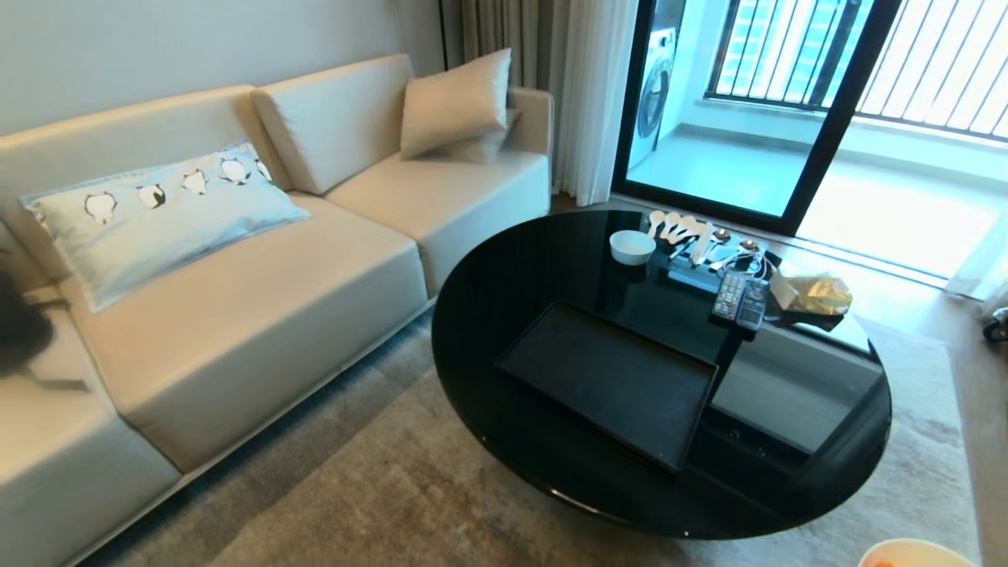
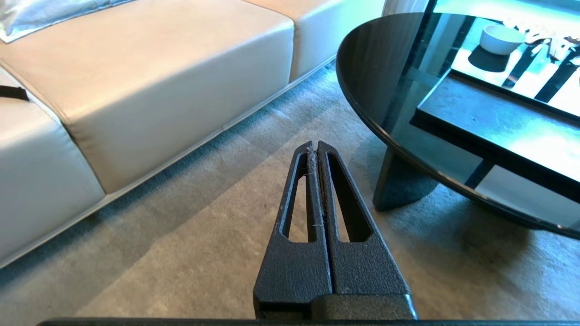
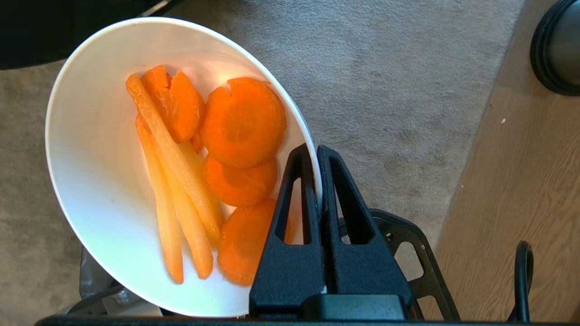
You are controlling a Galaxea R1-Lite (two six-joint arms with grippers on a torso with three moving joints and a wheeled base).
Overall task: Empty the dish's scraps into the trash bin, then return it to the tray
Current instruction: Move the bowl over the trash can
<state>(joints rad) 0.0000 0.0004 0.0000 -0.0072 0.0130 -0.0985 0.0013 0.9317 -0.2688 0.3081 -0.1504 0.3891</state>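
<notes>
The head view looks down from high and well back on the sofa (image 1: 236, 299), tabletop (image 1: 504, 276) and tray (image 1: 610, 382). The left wrist view faces forward, low over the carpet (image 2: 181, 253), sharing sofa, tabletop and tray. The right wrist view looks down, close on the dish (image 3: 90, 172), bin (image 3: 559, 45) at its edge.

In the head view only a sliver of the plain white round bowl (image 1: 913, 553) shows at the five o'clock edge, the rest cut off, and neither arm appears there. In the right wrist view the small brushed-steel trash bin with its black base ring (image 3: 559, 50) is clipped at two o'clock, leaving only part of its base. The black right pincer (image 3: 317, 156) hides part of the bowl's rim and one round orange carrot slice (image 3: 242, 242). The small items (image 1: 709, 244) at the worktop's far edge include white spoons and remote controls.
</notes>
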